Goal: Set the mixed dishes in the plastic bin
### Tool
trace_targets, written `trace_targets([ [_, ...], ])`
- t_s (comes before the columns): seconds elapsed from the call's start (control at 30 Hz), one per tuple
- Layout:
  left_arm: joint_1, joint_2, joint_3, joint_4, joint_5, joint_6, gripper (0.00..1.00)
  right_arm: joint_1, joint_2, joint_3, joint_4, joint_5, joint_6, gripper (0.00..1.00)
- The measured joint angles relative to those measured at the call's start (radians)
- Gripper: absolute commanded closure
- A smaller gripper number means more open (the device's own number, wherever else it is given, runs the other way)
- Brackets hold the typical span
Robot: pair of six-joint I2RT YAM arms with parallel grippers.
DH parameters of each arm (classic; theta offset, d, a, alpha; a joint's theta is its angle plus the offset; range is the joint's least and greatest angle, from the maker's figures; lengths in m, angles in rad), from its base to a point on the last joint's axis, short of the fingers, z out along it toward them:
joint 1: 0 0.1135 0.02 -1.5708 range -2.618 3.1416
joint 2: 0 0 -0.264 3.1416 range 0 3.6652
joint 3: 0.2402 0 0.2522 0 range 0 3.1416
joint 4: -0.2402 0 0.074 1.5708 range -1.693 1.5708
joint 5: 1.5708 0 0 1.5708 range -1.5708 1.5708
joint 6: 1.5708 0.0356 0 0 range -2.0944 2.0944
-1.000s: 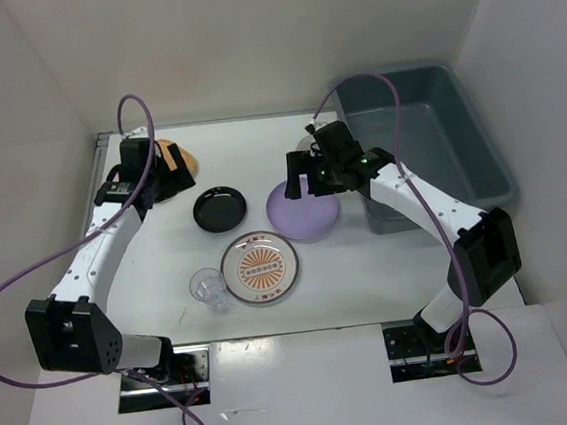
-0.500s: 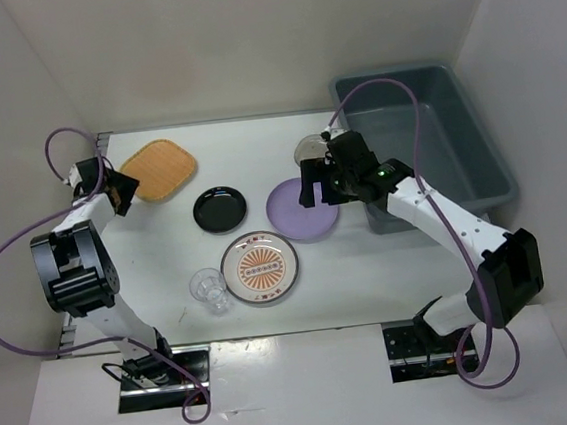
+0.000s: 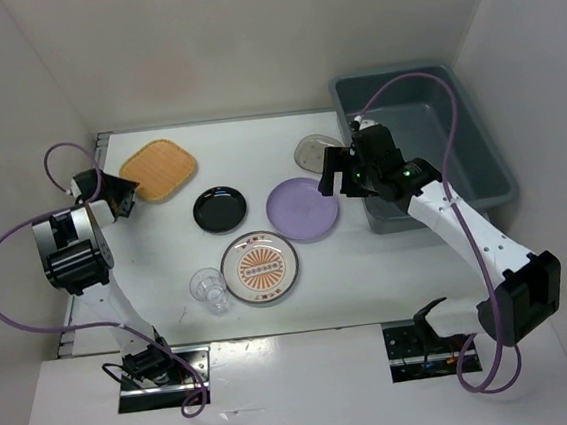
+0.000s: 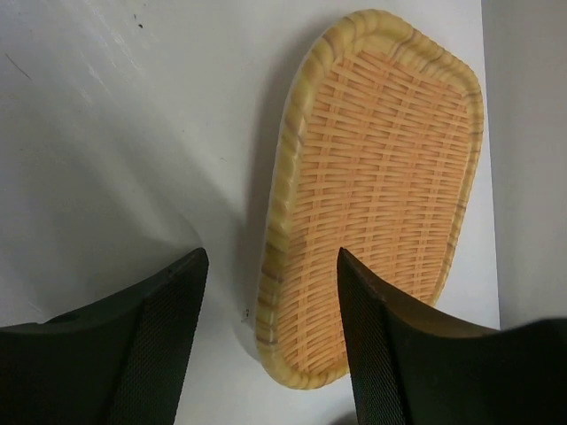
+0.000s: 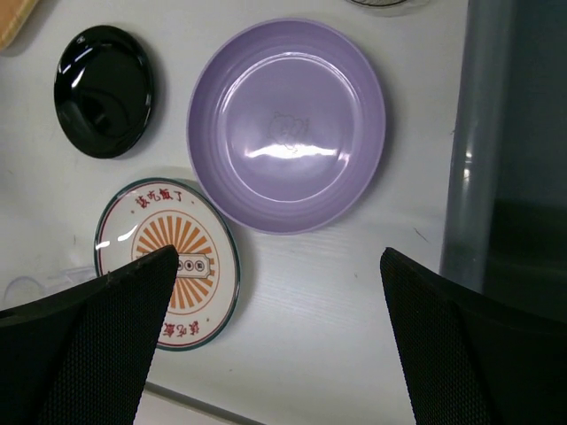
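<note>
- Dishes all lie on the table (image 3: 389,263); none shows in the bin (image 5: 514,133) at 2 o'clock, so I judge the first pick is in hand.
- Right gripper (image 5: 279,257), jaws wide and empty, hangs over the lavender plate (image 5: 288,124); next it needs to drop and pinch the rim.
- Left gripper (image 4: 270,257), also spread and empty, faces the tan plate (image 4: 381,204) at 10 o'clock.
- Smoky dish (image 3: 313,151) is cut off in the right wrist view.

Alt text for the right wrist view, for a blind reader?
A lavender plate sits empty on the table, seen from above through the open right gripper. A small black dish lies upper left, a sunburst-patterned white plate lower left, and the plastic bin fills the right edge.
</note>
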Motion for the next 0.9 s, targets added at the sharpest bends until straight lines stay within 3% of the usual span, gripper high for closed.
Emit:
trace_targets([
  [0.43, 0.026, 0.142, 0.059, 0.16, 0.152, -0.016, 0.8, -0.037, -0.022, 0.0, -0.029, -0.001, 0.041, 0.0],
  [0.53, 0.027, 0.156, 0.063, 0.182, 0.18, -0.026, 1.0, -0.045, -0.022, 0.0, -0.035, -0.001, 0.048, 0.0],
  [0.8, 0.028, 0.155, 0.085, 0.181, 0.226, -0.027, 1.0, -0.045, -0.02, 0.0, -0.04, -0.032, 0.058, 0.0],
  [0.9, 0.023, 0.084, 0.097, 0.062, 0.26, 0.038, 1.0, -0.046, -0.009, 0.0, -0.033, -0.068, 0.054, 0.0],
])
